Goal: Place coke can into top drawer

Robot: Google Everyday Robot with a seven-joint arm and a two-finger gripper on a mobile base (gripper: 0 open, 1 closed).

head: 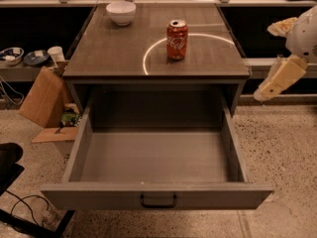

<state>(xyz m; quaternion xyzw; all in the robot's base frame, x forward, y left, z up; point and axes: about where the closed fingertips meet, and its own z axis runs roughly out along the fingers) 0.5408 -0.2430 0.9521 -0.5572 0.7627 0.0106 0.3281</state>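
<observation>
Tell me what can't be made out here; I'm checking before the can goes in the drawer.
Camera view:
- Gripper, right of the cabinet: cut off by the right edge.
- Can: far side hidden by its own body.
- Drawer: floor strip nearest the camera, hidden by its front.

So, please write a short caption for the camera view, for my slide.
Coke can upright on the cabinet, top drawer open and empty below, tool at the right edge.
</observation>
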